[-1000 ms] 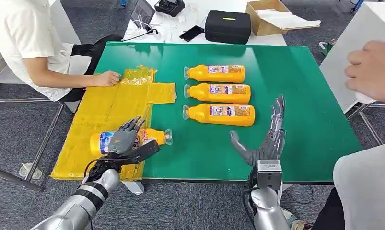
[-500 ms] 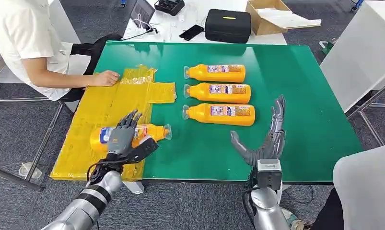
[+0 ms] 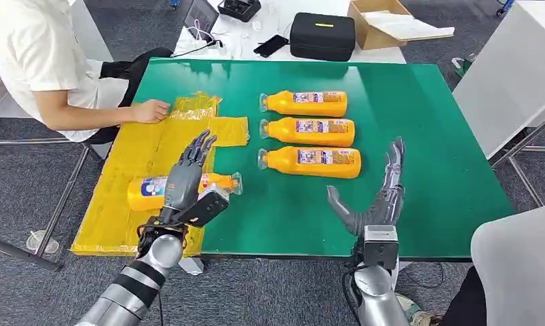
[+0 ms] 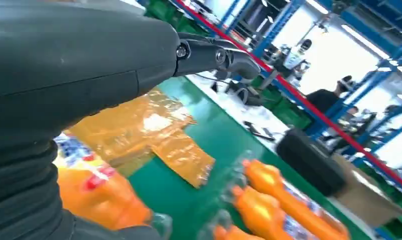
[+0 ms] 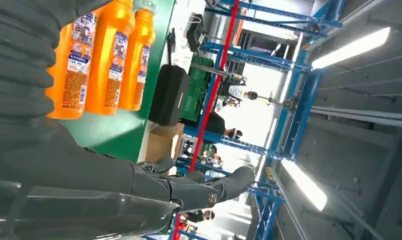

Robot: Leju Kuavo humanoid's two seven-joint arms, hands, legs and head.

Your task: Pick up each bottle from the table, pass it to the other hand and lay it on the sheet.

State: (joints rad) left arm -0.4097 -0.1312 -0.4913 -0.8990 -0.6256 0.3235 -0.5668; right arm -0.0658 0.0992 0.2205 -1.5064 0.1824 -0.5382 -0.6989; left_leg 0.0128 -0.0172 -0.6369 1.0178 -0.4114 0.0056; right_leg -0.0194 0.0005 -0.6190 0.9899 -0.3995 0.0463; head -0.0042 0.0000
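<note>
Spreading across the room, the green desk (image 3: 425, 170) carries a yellow sheet (image 3: 130, 163) with one orange bottle (image 3: 147, 192) lying on it, three more bottles (image 3: 310, 129) lie close together, and the left hand (image 3: 188, 180) and right hand (image 3: 378, 197) hover empty, fingers spread.

sheet (image 3: 147, 153): crinkled, glossy yellow plastic film
bottles (image 3: 310, 132): smooth orange plastic, glossy printed labels
table (image 3: 419, 122): matt green
my left hand (image 3: 184, 183): dark matt plastic

Black case (image 3: 322, 37) and a cardboard box (image 3: 378, 24) sit past the table's far edge; someone's hand (image 3: 151, 111) rests at its left edge.
</note>
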